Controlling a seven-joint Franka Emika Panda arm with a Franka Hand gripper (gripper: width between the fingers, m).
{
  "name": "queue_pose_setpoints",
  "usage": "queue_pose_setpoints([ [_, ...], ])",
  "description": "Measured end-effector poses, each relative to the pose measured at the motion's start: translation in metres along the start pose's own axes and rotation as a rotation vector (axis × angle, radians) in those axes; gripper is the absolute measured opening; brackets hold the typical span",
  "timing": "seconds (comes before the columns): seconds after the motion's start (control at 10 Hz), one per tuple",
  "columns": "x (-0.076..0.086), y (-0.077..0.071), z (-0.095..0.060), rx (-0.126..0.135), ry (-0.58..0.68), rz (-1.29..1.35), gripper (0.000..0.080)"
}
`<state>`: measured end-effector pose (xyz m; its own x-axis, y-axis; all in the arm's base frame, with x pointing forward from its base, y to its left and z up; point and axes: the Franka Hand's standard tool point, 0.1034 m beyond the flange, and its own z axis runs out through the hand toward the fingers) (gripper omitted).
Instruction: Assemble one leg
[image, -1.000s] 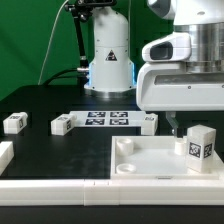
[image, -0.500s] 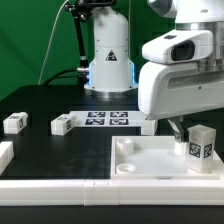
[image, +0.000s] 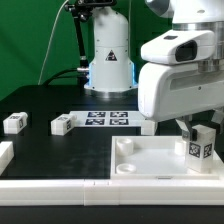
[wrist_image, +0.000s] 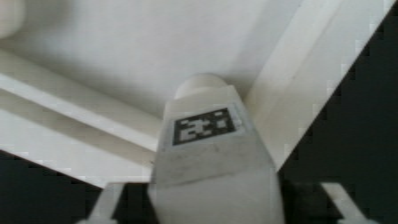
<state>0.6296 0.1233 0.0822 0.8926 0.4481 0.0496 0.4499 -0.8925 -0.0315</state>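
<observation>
Over the last second the gripper (image: 196, 124) has barely shifted: it stands at the top of the leg (image: 200, 144), much as it did a second ago. The leg itself has not moved: it stands upright on the white tray (image: 150, 160), in the corner at the exterior view's right, with its tag facing the camera.

In the exterior view the bulky white wrist housing covers most of the gripper, and only the dark lower ends of the fingers (image: 186, 126) show beside the top of the leg; whether they touch it cannot be told from there. The tray is cut off at the frame's right edge.

In the wrist view the leg (wrist_image: 208, 140) rises between the two pale fingertips (wrist_image: 111, 202) (these sit at the frame's edge and are only partly seen). A finger pad sits against each side of the block, so the jaws appear to be closing on the leg.

Away from the tray lie the marker board (image: 106, 119) and, beside it, further white blocks: one (image: 63, 124) just left of the board and one (image: 14, 123) farther left.
</observation>
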Motion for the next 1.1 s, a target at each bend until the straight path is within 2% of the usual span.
queue_pose_setpoints([
  [0.4, 0.0000, 0.0000, 0.0000, 0.003, 0.001, 0.087, 0.0288],
  [0.6, -0.0008, 0.0017, 0.0006, 0.014, 0.005, 0.371, 0.0288],
  [0.8, -0.0013, 0.0031, 0.0010, 0.016, 0.015, 0.636, 0.0290],
  [0.9, -0.0018, 0.0045, 0.0010, 0.026, 0.018, 0.769, 0.0290],
  [1.1, -0.0021, 0.0048, 0.0011, 0.025, 0.020, 1.035, 0.0290],
])
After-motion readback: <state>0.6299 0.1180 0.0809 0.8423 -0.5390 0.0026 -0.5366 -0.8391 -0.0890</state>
